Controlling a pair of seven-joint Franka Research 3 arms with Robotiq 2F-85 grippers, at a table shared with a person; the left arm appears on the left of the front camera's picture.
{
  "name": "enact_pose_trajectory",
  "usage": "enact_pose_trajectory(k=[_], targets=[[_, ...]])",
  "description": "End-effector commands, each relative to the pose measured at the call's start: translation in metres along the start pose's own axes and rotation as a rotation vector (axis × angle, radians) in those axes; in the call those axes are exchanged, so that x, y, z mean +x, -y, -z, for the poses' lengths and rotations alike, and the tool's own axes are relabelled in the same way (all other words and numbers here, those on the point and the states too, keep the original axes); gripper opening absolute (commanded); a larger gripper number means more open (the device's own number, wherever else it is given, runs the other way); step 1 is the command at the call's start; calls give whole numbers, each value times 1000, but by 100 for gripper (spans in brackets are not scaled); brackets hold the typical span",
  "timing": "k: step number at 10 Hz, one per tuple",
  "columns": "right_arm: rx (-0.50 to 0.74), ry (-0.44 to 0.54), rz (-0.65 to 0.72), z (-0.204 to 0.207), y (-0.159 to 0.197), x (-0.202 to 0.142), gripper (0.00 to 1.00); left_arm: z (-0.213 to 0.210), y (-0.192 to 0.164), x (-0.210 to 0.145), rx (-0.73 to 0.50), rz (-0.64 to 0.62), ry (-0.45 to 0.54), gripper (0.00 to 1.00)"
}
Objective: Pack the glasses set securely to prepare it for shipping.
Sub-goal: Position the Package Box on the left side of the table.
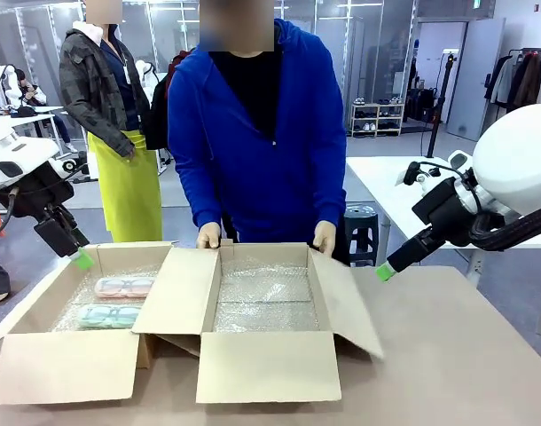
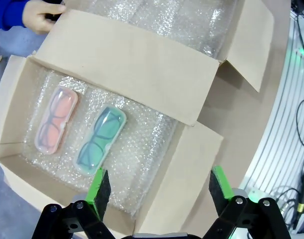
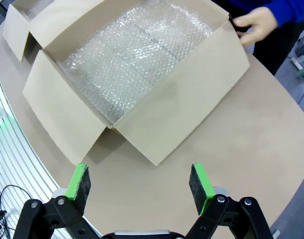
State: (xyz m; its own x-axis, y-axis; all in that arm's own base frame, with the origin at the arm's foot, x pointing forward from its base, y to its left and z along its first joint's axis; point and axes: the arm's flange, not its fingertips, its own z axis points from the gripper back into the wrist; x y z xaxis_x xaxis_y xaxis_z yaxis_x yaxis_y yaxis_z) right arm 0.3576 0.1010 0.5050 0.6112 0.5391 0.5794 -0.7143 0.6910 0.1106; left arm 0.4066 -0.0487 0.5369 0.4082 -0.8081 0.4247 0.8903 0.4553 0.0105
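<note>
Left gripper wide open, empty, right gripper likewise

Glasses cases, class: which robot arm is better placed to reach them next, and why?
Probably the left. The left gripper hangs open above the box holding the pink case and green case. The right gripper is open over bare table by the other box.

Table: brown, smooth tabletop with a rounded right edge.
Left box: open cardboard box lined with bubble wrap, sitting at the table's left side.
Right box: second open cardboard box, also bubble-wrap lined, touching the first, mid-table.
Right side: bare surface.
</note>
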Motion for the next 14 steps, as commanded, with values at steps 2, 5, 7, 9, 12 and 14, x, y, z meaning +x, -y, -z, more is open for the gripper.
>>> enact_pose_trajectory(k=[2,5,7,9,12,14], targets=[[-11,-2,9,2,-3,-1,100,-4,1,0,24,-4,-10,100],[-11,-2,9,2,-3,-1,100,-4,1,0,24,-4,-10,100],[-11,-2,9,2,-3,-1,100,-4,1,0,24,-4,-10,100],[-11,-2,9,2,-3,-1,100,-4,1,0,24,-4,-10,100],[-11,-2,9,2,-3,-1,100,-4,1,0,24,-4,-10,100],[-11,-2,9,2,-3,-1,100,-4,1,0,24,-4,-10,100]])
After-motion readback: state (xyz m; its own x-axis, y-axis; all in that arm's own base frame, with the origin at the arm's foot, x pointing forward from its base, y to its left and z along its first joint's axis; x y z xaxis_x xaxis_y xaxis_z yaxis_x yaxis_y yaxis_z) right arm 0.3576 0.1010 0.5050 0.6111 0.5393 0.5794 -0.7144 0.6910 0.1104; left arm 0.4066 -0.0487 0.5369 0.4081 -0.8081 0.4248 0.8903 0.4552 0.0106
